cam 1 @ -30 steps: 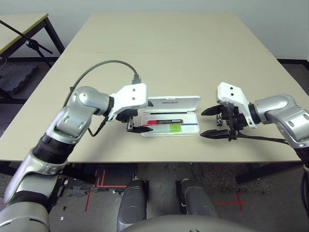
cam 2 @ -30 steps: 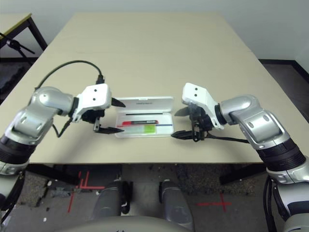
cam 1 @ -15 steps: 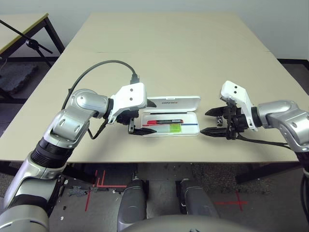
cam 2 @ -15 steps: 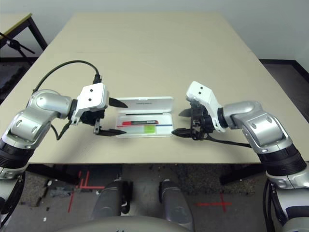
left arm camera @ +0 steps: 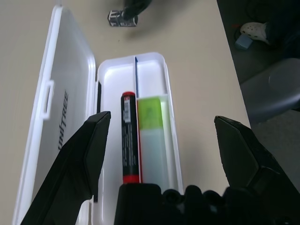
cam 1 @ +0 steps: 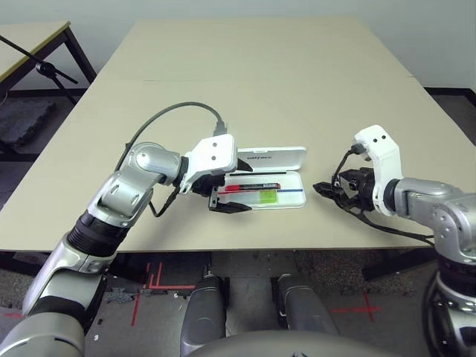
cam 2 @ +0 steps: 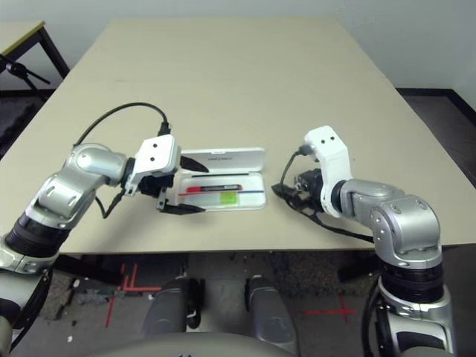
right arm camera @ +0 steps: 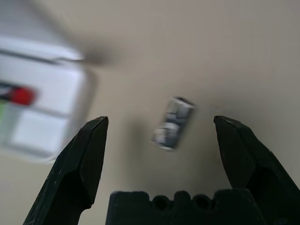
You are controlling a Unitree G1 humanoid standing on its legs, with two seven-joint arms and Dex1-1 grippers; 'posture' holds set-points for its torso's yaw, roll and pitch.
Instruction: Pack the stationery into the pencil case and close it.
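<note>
You get bright, even overhead light; the desk (cam 1: 260, 74) reads clean, with soft shadows under both arms. In your left wrist view the pencil case (left arm camera: 140, 136) is sharp, with mild glare on the white lid. Your right wrist view is soft: the small metal piece (right arm camera: 172, 123) is blurred, the case corner more so, and both cast a faint shadow.

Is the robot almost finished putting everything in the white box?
Partly. The red marker and flat green-and-clear piece already lie inside the open pencil case. The small metal piece is still on the table, between the open fingers of the right gripper. Left: grab it, drop it in, shut the lid.
</note>
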